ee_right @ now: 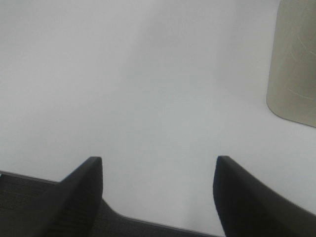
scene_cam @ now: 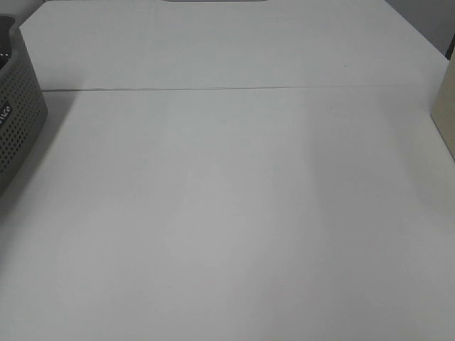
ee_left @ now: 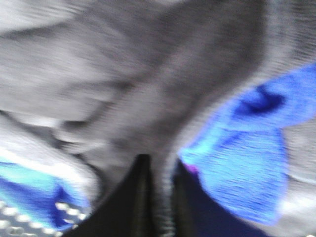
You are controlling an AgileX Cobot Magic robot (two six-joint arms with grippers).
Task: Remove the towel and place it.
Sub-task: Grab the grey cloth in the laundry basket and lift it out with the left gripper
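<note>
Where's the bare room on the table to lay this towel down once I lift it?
The whole middle of the table is bare, from the grey basket at the left edge across to the beige object at the right edge. It is crowded only around the left gripper, shut on the towel among blue cloth.

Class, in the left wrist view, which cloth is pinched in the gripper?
The dark grey towel: a fold of it sits inside the shut left gripper. The bright blue cloths lie beside its fingers, not between them.
</note>
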